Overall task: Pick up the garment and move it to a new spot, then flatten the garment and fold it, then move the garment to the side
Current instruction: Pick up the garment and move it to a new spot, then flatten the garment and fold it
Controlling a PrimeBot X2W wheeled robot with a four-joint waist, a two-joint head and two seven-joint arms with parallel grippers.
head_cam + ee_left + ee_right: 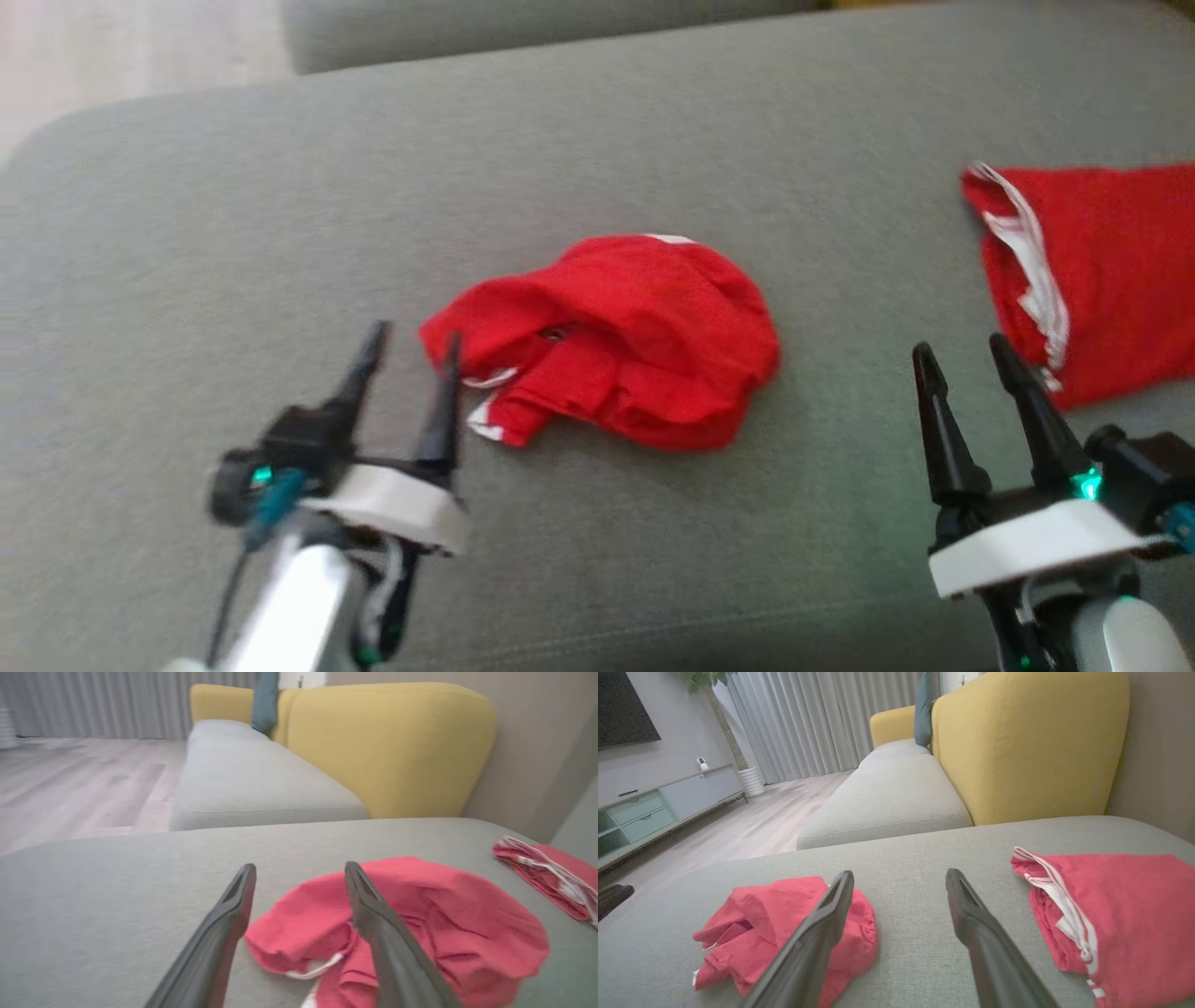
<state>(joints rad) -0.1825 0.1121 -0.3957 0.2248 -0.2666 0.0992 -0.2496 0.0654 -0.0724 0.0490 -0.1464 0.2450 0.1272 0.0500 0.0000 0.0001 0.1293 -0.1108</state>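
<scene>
A crumpled red garment (607, 341) lies on the grey sofa seat (597, 140), a folded red garment (1102, 280) at right; left gripper (416, 334) and right gripper (961, 347) hover on the near side, fingers (941, 425) apart.

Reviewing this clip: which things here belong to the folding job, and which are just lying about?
Job: crumpled red garment; left gripper and right gripper, both open; grey sofa seat beneath it.
Lying about: folded red garment at the right, yellow backrest, teal cushion, cabinet.
</scene>
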